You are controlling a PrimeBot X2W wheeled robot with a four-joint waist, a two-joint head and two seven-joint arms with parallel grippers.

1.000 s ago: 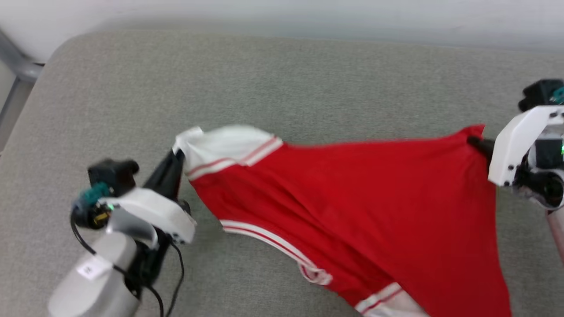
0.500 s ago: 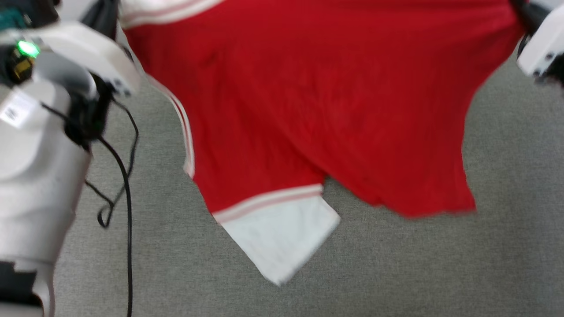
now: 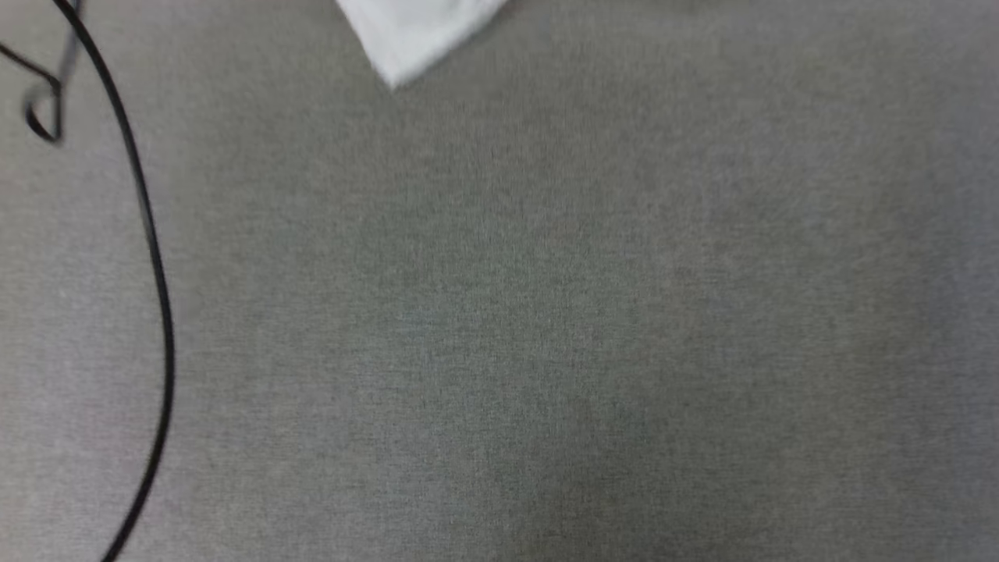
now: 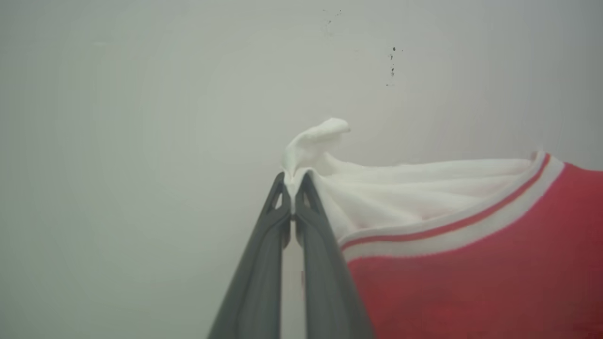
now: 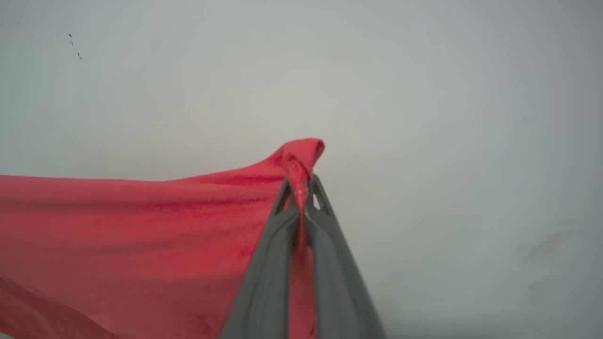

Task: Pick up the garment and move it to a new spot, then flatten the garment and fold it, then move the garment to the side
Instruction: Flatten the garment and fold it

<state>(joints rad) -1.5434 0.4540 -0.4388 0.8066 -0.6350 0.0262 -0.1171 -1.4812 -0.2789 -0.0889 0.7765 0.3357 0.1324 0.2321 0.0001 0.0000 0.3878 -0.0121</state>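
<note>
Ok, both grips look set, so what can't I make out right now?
- Head view: the garment is cut off by the top edge; one blurred white sleeve corner shows, and whether it touches the grey surface cannot be told.
- Left wrist view: past the left gripper, the red body runs off the right and bottom edges.
- Right wrist view: the right gripper hides the pinched fold between its fingers; the cloth runs off the left edge.
</note>
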